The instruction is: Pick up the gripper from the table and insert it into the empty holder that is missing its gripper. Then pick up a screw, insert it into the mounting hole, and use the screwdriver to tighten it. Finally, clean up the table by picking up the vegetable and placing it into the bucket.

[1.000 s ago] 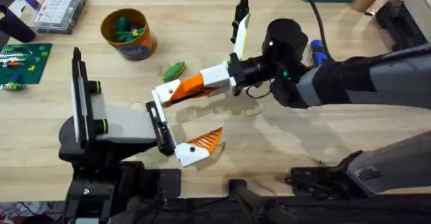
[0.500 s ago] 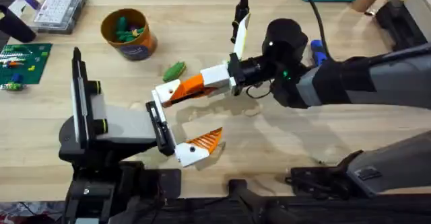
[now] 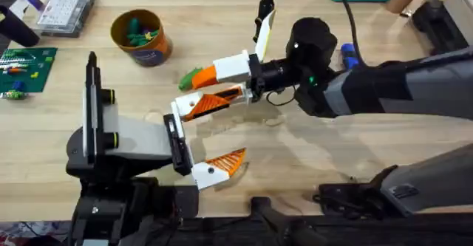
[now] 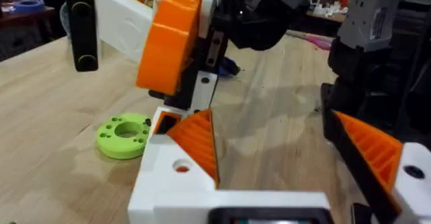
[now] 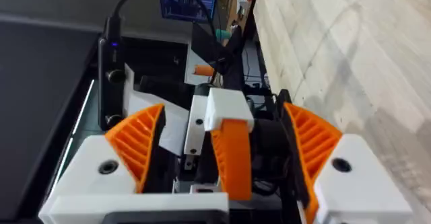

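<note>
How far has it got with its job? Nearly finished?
About a third. Looks done: the gripper appears seated in the holder. In hand: the right gripper is open around it, gripping nothing. Left: the mounting hole looks empty, so the screw and tightening remain, and the vegetable lies on the table, not in the bucket.
</note>
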